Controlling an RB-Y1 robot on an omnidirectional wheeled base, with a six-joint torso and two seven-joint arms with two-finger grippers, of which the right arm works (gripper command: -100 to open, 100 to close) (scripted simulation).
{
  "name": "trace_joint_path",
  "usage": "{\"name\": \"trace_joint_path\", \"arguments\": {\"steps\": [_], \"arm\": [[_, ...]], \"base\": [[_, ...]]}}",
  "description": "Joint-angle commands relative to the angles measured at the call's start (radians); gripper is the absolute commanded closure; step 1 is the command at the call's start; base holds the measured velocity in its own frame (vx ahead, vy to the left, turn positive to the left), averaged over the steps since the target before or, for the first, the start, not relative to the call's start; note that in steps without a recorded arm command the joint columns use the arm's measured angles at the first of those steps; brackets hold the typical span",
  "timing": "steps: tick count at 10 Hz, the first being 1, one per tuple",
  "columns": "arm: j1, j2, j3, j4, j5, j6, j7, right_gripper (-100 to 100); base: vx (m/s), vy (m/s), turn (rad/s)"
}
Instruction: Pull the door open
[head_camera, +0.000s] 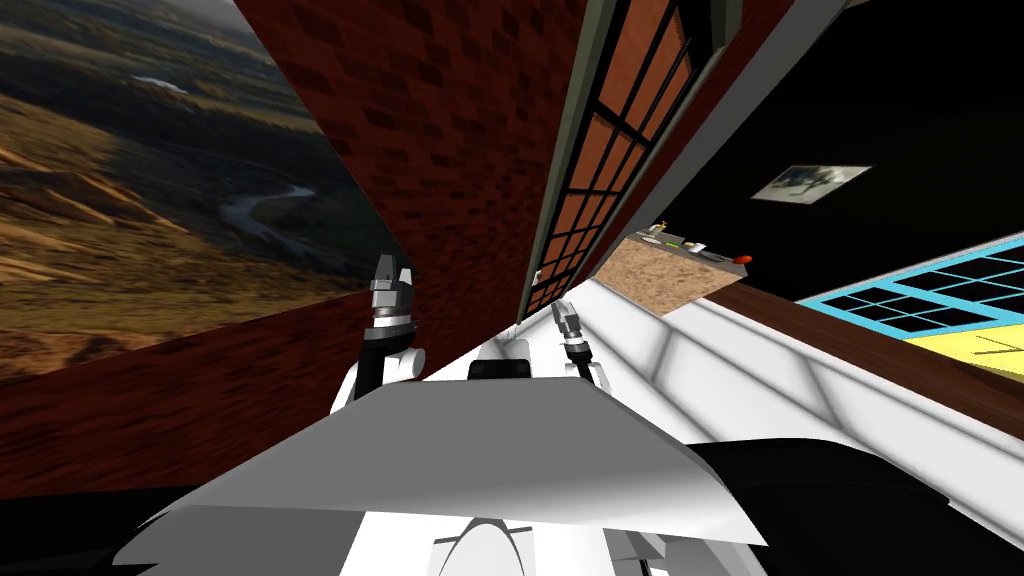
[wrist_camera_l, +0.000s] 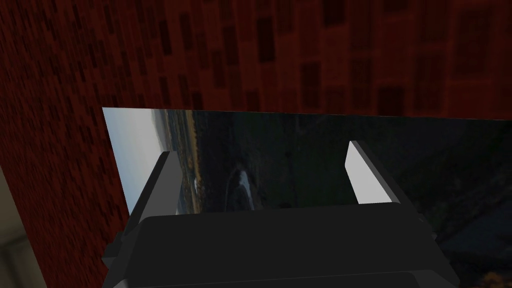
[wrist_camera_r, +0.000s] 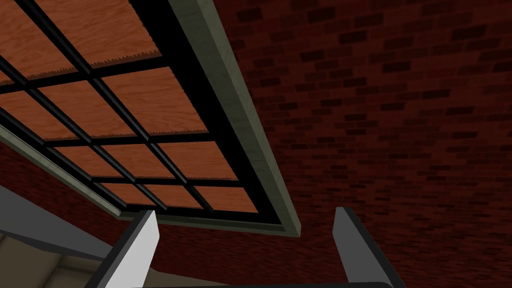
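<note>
Left gripper (wrist_camera_l: 258, 151), jaws apart, faces a landscape picture (wrist_camera_l: 300, 165); right gripper (wrist_camera_r: 245, 212), likewise, a gridded window (wrist_camera_r: 150, 105) in brick wall (wrist_camera_r: 390, 125).

The brick wall (wrist_camera_r: 400, 125) looks matt and rough, and the wood-grain panels (wrist_camera_r: 140, 100) sit in a matt grey-green frame (wrist_camera_r: 235, 100).

Door (head_camera: 612, 150), grid-paned.
Grey-green frame, black bars, orange-brown wood-grain panes; set in the dark red brick wall (head_camera: 450, 120), its frame slightly proud of it.
</note>
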Motion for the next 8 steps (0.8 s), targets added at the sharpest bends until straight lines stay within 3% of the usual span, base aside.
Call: {"name": "trace_joint_path", "arguments": {"steps": [1,8], "arm": [[-0.006,0.004,-0.008,0.042,0.016,-0.018,0.030,-100],[-0.024,0.013,-0.042,0.167,0.075,-0.064,0.119,-100]], "base": [[0.114,-0.102,0.100],[0.083,-0.085,0.113]]}}
